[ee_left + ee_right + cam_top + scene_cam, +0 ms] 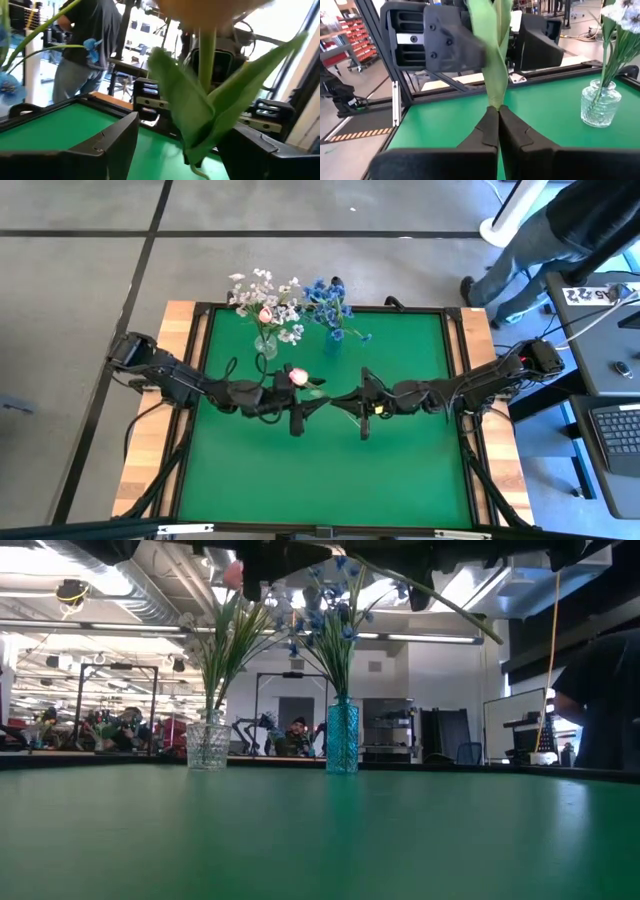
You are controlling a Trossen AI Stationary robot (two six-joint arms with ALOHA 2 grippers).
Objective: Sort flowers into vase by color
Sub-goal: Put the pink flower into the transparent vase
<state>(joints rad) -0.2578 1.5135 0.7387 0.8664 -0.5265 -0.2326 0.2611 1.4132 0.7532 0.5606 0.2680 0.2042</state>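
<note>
Mid-frame in the overhead view, both arms meet over the green table [300,480]. The right gripper [498,125] is pinched tight on the stem of a pink tulip [298,376], while the left gripper [296,418] sits spread apart around it, below the clear vase [266,345] and blue vase [331,340]

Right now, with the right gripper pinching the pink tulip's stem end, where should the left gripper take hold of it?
Probably the pink tulip's stem just above the right gripper's pinch, around the broad leaves, which look floppy. The left gripper stands open with a finger either side of that stem, so close straight across it.
</note>
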